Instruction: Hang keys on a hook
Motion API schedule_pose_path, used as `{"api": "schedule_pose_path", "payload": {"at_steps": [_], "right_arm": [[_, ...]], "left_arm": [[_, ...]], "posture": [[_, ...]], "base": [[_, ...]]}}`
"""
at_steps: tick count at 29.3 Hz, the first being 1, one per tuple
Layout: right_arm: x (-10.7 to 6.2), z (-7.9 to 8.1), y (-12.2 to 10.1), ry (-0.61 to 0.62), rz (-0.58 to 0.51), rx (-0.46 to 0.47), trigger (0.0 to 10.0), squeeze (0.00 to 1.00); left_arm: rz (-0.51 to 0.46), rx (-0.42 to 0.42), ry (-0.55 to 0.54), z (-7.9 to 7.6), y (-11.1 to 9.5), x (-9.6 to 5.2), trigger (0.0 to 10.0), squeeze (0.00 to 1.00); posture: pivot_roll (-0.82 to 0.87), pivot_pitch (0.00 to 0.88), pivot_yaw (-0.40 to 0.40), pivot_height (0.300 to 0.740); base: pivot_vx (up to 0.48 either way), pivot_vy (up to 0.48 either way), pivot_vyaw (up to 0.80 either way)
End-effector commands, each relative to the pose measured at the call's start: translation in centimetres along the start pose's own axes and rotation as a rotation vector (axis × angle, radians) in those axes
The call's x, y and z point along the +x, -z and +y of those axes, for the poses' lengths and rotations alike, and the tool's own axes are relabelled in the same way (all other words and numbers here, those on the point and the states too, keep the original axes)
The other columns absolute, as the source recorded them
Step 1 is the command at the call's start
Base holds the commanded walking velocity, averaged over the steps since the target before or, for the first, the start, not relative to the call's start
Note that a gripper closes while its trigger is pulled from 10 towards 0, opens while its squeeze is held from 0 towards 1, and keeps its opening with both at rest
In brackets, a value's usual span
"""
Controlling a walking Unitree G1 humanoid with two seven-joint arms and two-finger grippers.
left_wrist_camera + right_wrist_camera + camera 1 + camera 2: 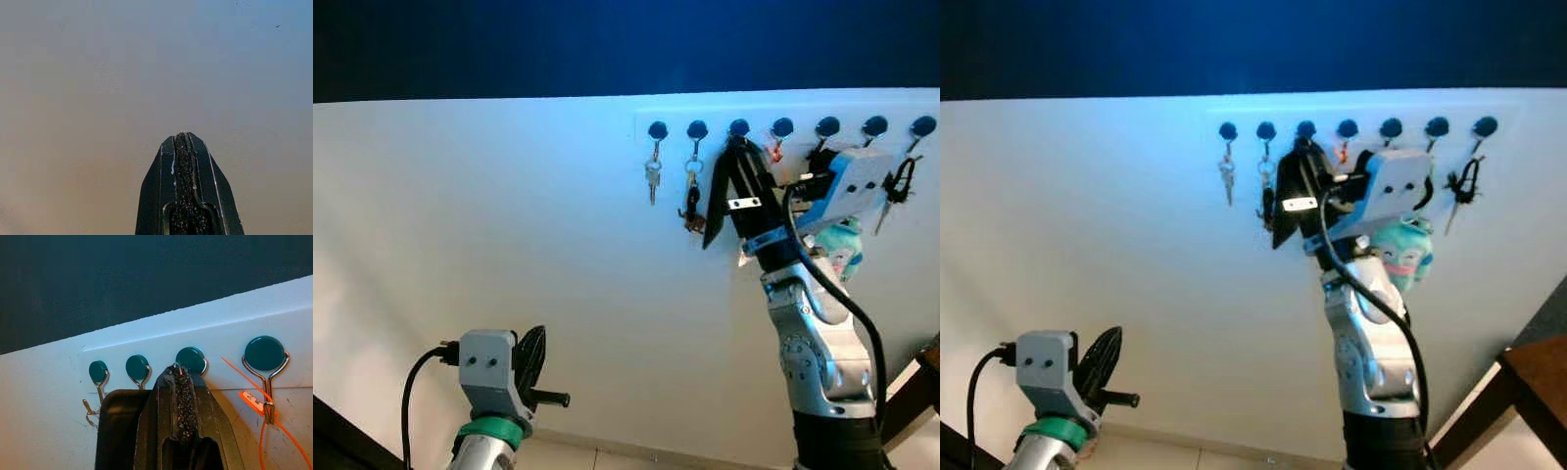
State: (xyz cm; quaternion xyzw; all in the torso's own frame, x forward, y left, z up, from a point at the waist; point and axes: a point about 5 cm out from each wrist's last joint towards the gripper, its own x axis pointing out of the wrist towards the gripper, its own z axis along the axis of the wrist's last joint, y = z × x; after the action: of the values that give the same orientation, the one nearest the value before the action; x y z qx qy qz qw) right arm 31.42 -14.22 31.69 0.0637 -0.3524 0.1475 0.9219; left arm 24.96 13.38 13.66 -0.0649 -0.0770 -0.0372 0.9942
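Just right claw (178, 377) at third hook (190, 359)

a white wall (509, 245) meets a dark blue band (607, 44) above. pale floor tiles (1175, 458) below; a wooden furniture corner (1528, 382) sits nearby.

Cool, bluish light falls on the white wall (509, 215), brightest near the hooks (782, 127) and dimmer toward the lower left. The band above is nearly black. The head views are sharp; the left wrist view is a hazy, featureless gradient.
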Motion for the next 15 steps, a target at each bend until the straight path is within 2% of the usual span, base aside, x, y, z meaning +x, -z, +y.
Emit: {"api": "schedule_pose_path", "payload": {"at_steps": [1,15], "right_arm": [[0.09,-0.30,0.11,0.031,-0.001,0.020,10.0,0.00],[-0.68,-1.26,0.73,0.127,0.016,0.016,10.0,0.00]], "left_arm": [[0.003,0.003,-0.007,0.28,-0.04,-0.23,10.0,0.00],[0.005,0.004,0.000,0.20,-0.07,-0.25,10.0,0.00]], "posture": [[-0.10,0.073,0.164,0.740],[-0.10,0.074,0.168,0.740]], "base": [[0.000,0.000,0.00],[0.000,0.000,0.00]]}}
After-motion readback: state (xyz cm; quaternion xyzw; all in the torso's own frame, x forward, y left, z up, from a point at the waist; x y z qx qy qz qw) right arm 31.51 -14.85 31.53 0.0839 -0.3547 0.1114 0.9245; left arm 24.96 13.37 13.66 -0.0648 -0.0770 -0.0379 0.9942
